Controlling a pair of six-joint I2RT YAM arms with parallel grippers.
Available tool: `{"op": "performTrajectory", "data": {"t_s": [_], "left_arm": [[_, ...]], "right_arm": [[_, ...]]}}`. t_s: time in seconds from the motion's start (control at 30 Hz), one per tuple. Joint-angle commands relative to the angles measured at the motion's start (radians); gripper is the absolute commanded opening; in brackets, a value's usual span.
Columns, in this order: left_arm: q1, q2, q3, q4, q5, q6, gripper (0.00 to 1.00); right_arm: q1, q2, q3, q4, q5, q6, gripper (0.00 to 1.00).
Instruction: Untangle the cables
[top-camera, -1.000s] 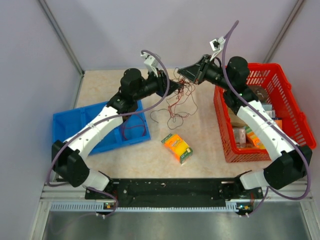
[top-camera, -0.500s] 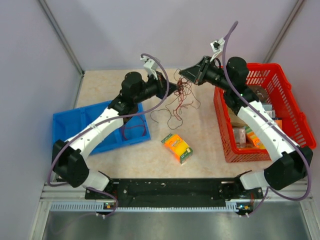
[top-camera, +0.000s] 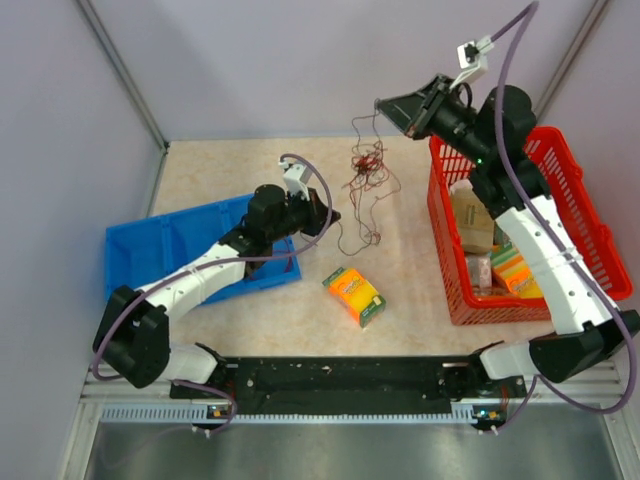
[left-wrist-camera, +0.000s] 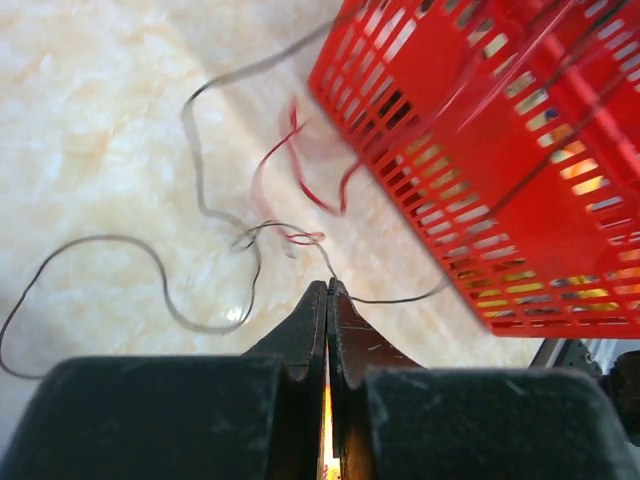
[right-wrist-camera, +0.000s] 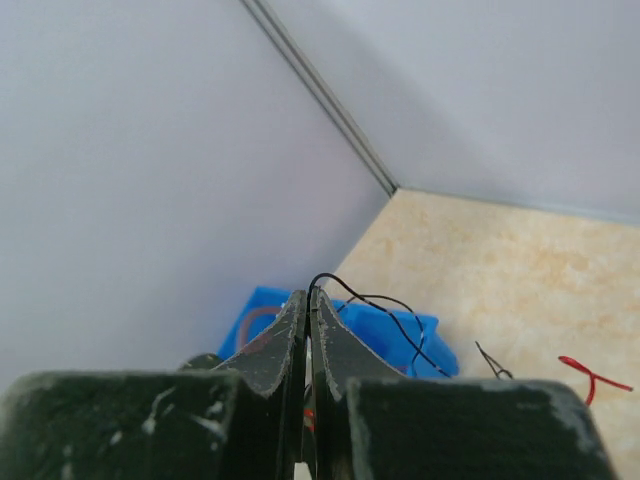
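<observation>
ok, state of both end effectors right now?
Left end effector: closed, pinching a thin strand of the cables.
Right end effector: closed on a black strand of them.

- Right arm (top-camera: 540, 240) raised high, reaching left; right gripper (right-wrist-camera: 307, 298) pinched closed on a cable (right-wrist-camera: 322, 276).
- Left arm (top-camera: 200, 270) stretched low and forward; left gripper (left-wrist-camera: 327, 290) closed on a cable.

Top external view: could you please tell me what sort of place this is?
Probably a robotics test cell: plain partition walls box in a table, left arm and right arm bolted to a rail at its near edge, with a blue bin and red basket alongside.
</observation>
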Motion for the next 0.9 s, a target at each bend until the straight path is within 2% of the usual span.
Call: {"op": "performTrajectory", "data": {"t_s": [0.0,0.13,0.3,0.37,0.4,0.47,0.5,0.67,0.8,0.87], "left_arm": [[0.01,-0.013,-0.022,0.025,-0.053,0.021,0.0],[0.028,-0.029,-0.037,-0.007,-0.041,0.0,0.0],[0.045,-0.107,-0.057,0.113,0.262,-0.016,0.0],[0.042,-0.14,-0.054,0.182,0.357,-0.046,0.2],[0.04,-0.155,-0.045,0.2,0.368,-0.057,0.35],[0.036,-0.19,-0.017,0.189,0.35,-0.056,0.53],[0.033,-0.2,0.004,0.154,0.332,-0.046,0.58],[-0.013,-0.203,0.122,0.085,0.264,-0.045,0.63],[-0.081,-0.155,0.202,0.025,0.09,0.041,0.63],[-0.094,-0.122,0.254,-0.027,0.037,0.102,0.6]], "right_arm": [[-0.015,-0.07,0.122,0.054,0.037,0.018,0.0],[-0.013,-0.085,0.15,0.038,0.088,-0.028,0.0],[-0.015,-0.07,0.096,0.039,0.03,-0.025,0.0],[-0.015,-0.067,0.064,0.047,0.022,-0.017,0.0],[-0.015,-0.067,0.053,0.05,0.02,-0.017,0.0],[-0.015,-0.07,0.03,0.062,0.013,-0.011,0.0],[-0.015,-0.073,0.017,0.067,0.011,-0.009,0.0],[-0.015,-0.085,-0.025,0.083,0.005,0.012,0.0],[-0.013,-0.084,-0.04,0.1,-0.01,0.038,0.0],[-0.013,-0.081,-0.037,0.102,-0.026,0.043,0.0]]}}
